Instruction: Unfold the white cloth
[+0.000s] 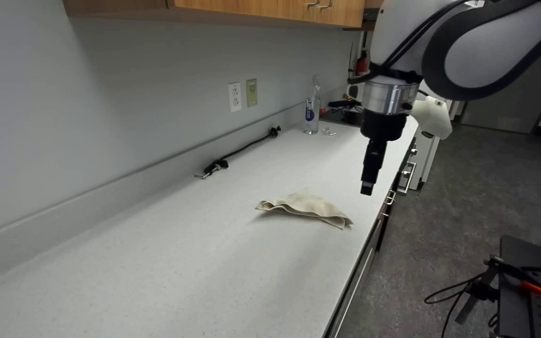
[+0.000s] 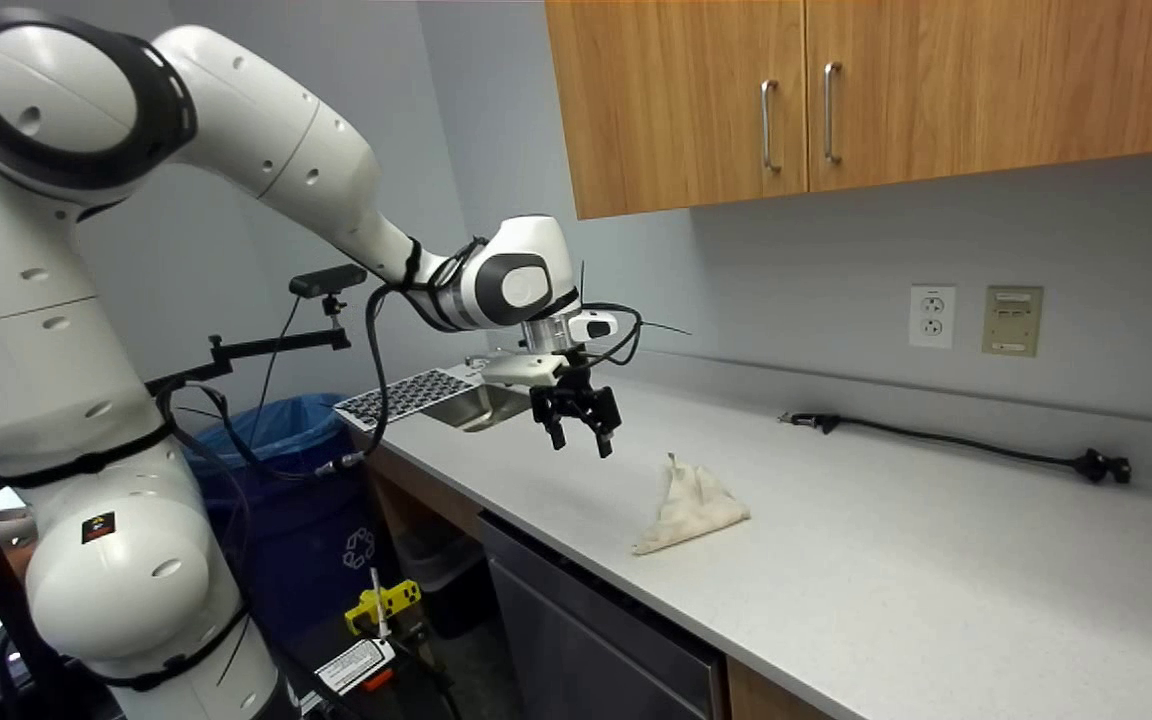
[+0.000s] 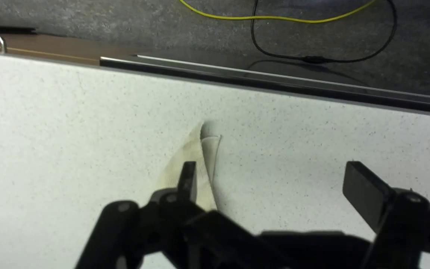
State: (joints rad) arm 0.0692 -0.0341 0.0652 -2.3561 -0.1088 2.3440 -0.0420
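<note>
The white cloth, cream in tone, lies folded and slightly rumpled on the counter near its front edge; it shows in both exterior views [image 1: 305, 206] [image 2: 693, 508]. Its layered edges are partly lifted. In the wrist view, part of the cloth [image 3: 189, 151] shows beside and behind one finger, which hides some of it. One corner flap there lies tucked under the upper layer. My gripper [image 2: 581, 443] is open and empty, held above the counter and to the side of the cloth, touching nothing. It also shows in the other views [image 1: 367, 188] [image 3: 271, 175].
The white counter [image 1: 181, 263] runs along the wall. A black flexible arm with clamps [image 1: 247, 146] [image 2: 956, 447] lies along the backsplash. A clear bottle [image 1: 313, 110] stands at the back. A sink [image 2: 481, 405] is set into one end. Wooden cabinets [image 2: 681, 100] hang above.
</note>
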